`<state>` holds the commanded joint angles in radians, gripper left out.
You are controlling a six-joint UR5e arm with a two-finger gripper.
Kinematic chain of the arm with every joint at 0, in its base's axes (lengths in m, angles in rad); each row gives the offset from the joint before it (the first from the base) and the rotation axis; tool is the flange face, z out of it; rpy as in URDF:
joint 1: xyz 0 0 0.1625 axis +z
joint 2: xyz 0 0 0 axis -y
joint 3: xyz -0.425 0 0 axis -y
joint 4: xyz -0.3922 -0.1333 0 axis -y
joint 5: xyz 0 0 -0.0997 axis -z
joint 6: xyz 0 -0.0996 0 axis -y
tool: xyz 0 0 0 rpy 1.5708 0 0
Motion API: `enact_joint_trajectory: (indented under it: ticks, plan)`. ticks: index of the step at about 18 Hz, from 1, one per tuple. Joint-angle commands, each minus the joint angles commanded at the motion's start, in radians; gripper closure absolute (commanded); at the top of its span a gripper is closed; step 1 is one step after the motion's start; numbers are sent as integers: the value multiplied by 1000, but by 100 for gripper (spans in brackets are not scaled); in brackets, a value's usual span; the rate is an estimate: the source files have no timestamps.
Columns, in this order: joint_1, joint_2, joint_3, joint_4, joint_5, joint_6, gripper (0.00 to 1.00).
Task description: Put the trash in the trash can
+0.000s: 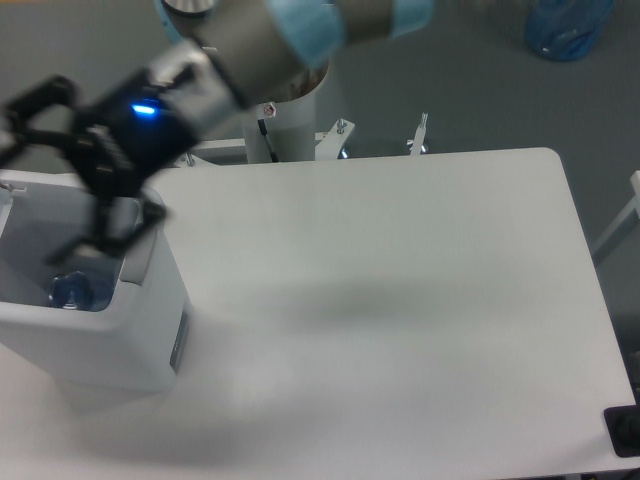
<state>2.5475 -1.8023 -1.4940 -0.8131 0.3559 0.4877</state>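
The trash can (105, 350), a white rectangular bin, stands at the table's left edge. Inside it lies the clear water bottle (72, 291), with its blue cap showing near the front wall. My gripper (45, 205) is blurred by motion and hangs over the bin's open top, its black fingers (112, 232) spread wide and holding nothing. The left finger runs partly out of the frame. The white plastic scrap is not in view.
The white table (400, 300) stretches right of the bin. The arm's white pedestal (290, 125) stands at the table's far edge. A blue water jug (566, 26) sits on the floor at the top right. A black object (626, 432) is at the lower right corner.
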Motion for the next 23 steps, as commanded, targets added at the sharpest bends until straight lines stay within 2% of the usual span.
enact_joint_trajectory:
  ticks: [3, 4, 7, 11, 13, 15, 18, 21, 23]
  plan:
    - [112, -46, -18, -5, 14, 98, 0]
    - [137, -64, -26, -6, 56, 151, 0]
    - [166, -94, -31, -8, 304, 282, 0]
    - [166, -109, -34, -11, 783, 472, 0]
    - [168, -126, -43, -12, 905, 610, 0]
    - [166, -137, -48, -20, 1009, 684, 0]
    - [159, -140, -22, -133, 1146, 750, 0]
    - [145, -173, 41, -219, 1167, 787, 0]
    - [129, -198, 67, -242, 1183, 787, 0]
